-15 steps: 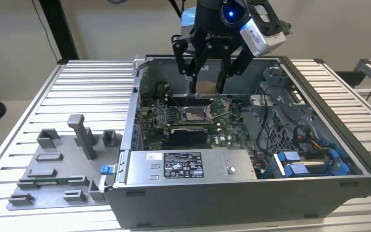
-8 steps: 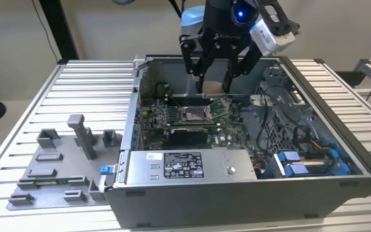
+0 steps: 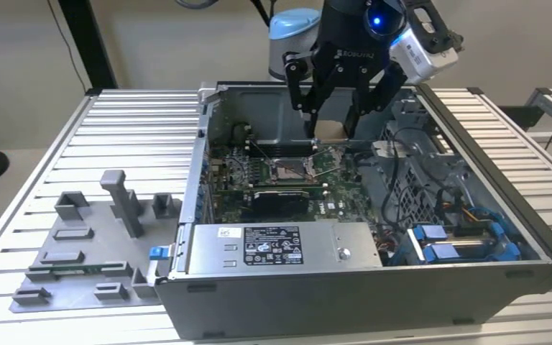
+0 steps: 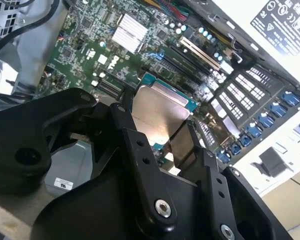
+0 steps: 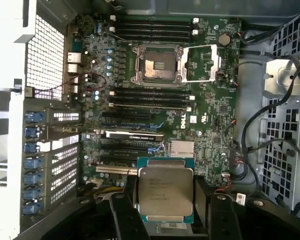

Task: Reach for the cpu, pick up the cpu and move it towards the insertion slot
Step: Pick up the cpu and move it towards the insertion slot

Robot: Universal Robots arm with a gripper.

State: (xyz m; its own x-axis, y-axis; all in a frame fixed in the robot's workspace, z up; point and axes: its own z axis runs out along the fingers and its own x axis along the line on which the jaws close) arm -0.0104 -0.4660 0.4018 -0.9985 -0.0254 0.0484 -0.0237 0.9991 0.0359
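Black claw [image 5: 165,212] clenched the thin square silvery-faced cpu [image 5: 165,190], lifted over the green motherboard (pickup done); square metal-framed insertion slot [image 5: 156,68] sat open, apart, not yet reached.

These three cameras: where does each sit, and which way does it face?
Exterior view: off the arm, above the table, facing the open grey computer case; the black gripper shows.
First wrist view: on the arm, facing the green motherboard and square silver socket.
Second wrist view: on the arm, facing along the fingers.
Both wrist views share the gripped silvery square cpu.
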